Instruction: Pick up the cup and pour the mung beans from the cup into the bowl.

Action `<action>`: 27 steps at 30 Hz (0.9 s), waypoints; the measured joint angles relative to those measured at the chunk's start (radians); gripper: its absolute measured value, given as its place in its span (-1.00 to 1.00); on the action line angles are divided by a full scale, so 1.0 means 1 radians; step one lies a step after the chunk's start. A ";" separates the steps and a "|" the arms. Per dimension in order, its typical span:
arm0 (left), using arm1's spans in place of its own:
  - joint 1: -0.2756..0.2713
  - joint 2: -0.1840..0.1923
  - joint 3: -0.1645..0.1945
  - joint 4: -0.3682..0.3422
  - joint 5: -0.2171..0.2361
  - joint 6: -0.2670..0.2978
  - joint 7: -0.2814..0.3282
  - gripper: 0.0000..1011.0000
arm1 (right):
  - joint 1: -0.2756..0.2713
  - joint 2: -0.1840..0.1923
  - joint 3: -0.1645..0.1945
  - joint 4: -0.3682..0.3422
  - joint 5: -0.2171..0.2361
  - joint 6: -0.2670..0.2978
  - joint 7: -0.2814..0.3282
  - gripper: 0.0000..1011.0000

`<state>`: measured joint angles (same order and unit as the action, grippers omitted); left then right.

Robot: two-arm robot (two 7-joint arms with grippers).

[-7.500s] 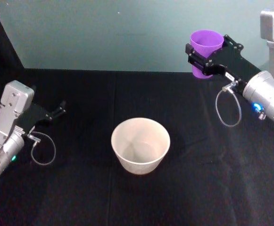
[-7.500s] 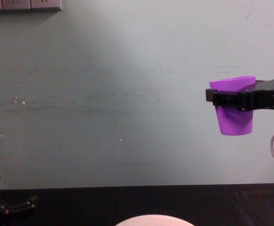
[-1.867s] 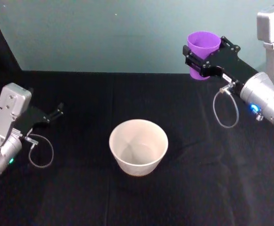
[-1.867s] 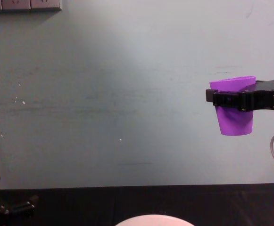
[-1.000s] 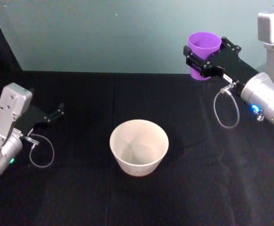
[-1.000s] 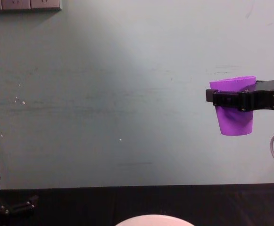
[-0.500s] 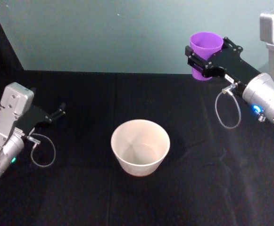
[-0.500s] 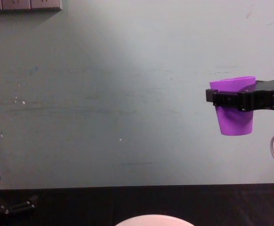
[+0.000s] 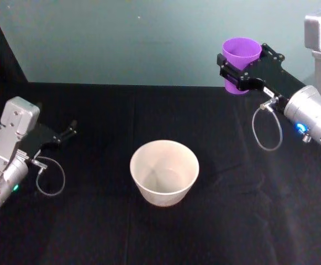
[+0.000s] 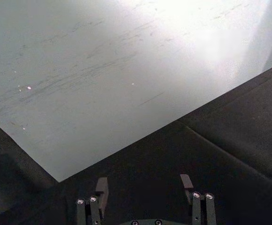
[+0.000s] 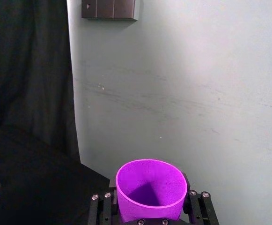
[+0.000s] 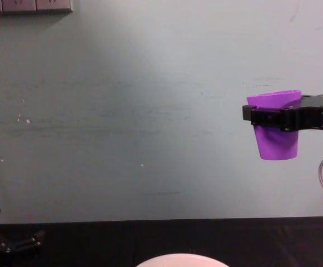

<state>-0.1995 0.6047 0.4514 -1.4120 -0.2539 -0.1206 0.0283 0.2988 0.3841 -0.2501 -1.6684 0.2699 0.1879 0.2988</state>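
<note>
holding the cup (image 9: 241, 52) well up off the table (image 9: 94, 221), the right gripper (image 9: 238, 74) sits at the far right, its black fingers (image 11: 196, 206) clamped on either side of the cup's upper wall, just under the rim. the cup is upright, smooth bright purple plastic, round at the mouth and narrowing toward its base, which hangs free below the fingers in the chest view. from the wrist camera its inside reads as plain glossy purple down into shadow. it is well apart from the bowl (image 9: 166, 193), up and off to the right of it, with the scuffed pale green wall (image 12: 122, 111) behind.

the bowl stands on the black cloth near the middle of the table, wide, round and deep, a matte pinkish-white that tapers to a smaller foot.

the left gripper (image 9: 70, 130) rests low at the left side, near the cloth, its two thin dark fingers (image 10: 101, 187) spread apart with nothing between them. its silver, boxy wrist (image 9: 14, 138) has a thin loop of cable (image 9: 50, 176) beside it.
</note>
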 joint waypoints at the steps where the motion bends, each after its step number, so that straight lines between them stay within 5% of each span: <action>1: 0.000 0.000 0.000 0.000 0.000 0.000 0.000 0.98 | 0.004 -0.001 0.000 0.008 0.002 -0.005 0.004 0.48; 9: 0.000 0.000 0.000 0.000 0.000 0.000 0.000 0.98 | 0.049 -0.018 -0.029 0.083 -0.019 -0.058 0.018 0.49; 18: 0.000 0.000 0.000 0.000 0.000 0.000 0.000 0.98 | 0.087 -0.038 -0.081 0.184 -0.099 -0.152 0.031 0.48; 27: 0.000 0.000 0.000 0.000 0.000 0.000 0.000 0.98 | 0.089 -0.008 -0.146 0.214 -0.263 -0.269 0.032 0.48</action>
<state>-0.1995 0.6047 0.4514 -1.4120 -0.2539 -0.1205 0.0283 0.3875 0.3759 -0.3959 -1.4546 0.0066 -0.0815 0.3311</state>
